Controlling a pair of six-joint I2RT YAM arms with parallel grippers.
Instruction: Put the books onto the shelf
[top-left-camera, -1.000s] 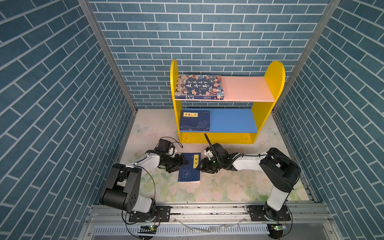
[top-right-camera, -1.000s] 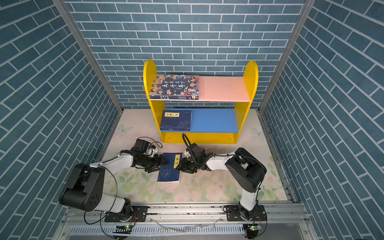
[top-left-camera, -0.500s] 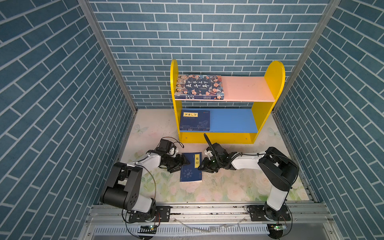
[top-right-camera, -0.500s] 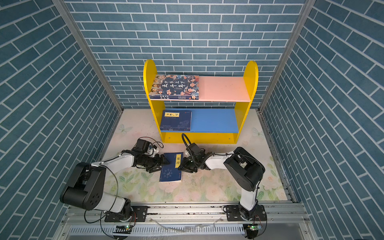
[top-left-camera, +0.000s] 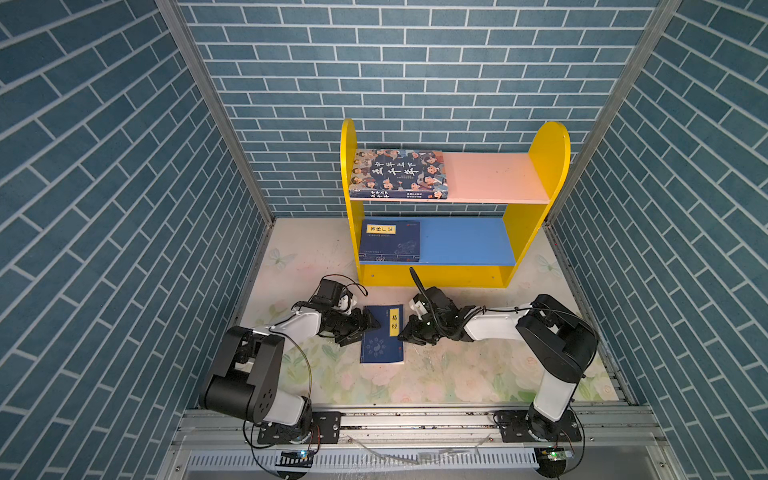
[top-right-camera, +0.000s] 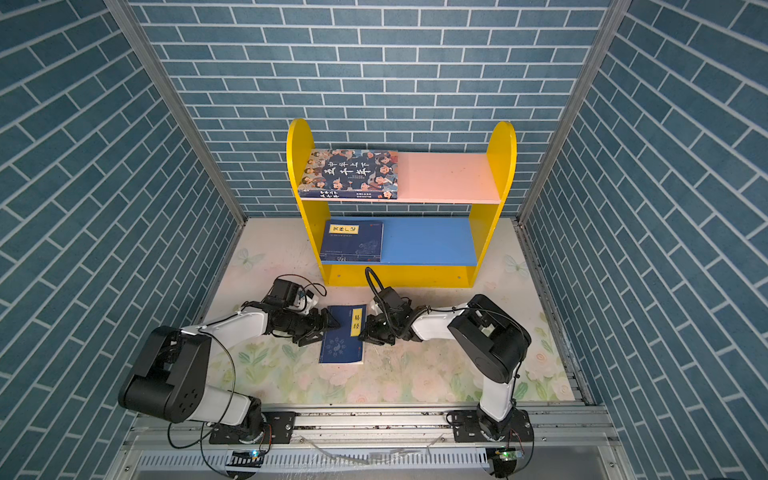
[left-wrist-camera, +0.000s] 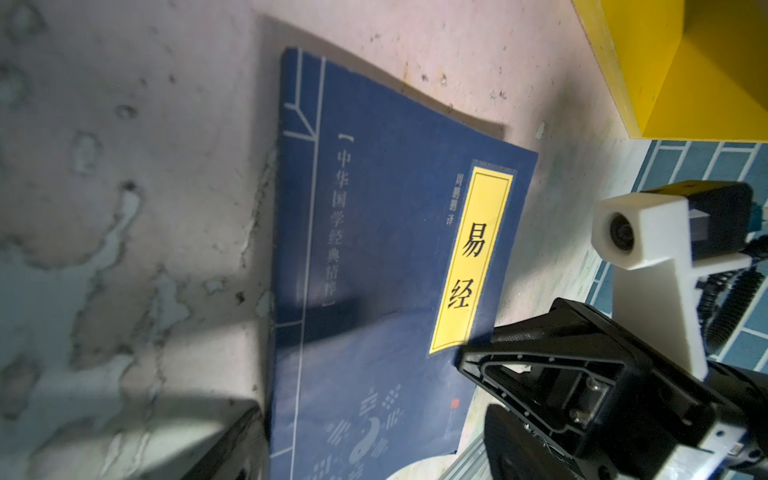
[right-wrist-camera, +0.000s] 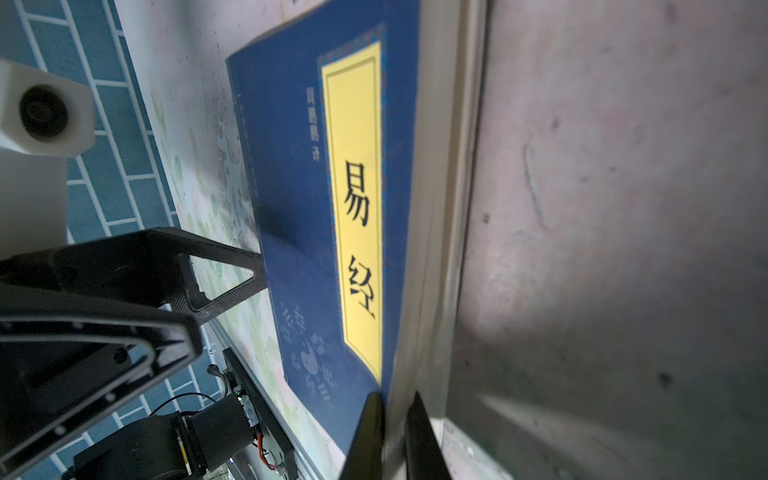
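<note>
Right wrist: right gripper (right-wrist-camera: 395, 442) clamps navy book (right-wrist-camera: 291, 166) edge.

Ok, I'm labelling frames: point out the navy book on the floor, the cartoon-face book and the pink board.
navy book on the floor (top-left-camera: 381, 338), in a top view, cover's middle.
cartoon-face book (top-left-camera: 399, 172), in a top view, cover's middle.
pink board (top-left-camera: 490, 176), in a top view, its bare right part.

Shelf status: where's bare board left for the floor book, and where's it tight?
Pink upper board: bare right half, between the cartoon book and the right yellow panel. Blue lower board: bare right of the shelved navy book. Crowded: in front of the shelf, left gripper and right gripper flank the floor book.
</note>
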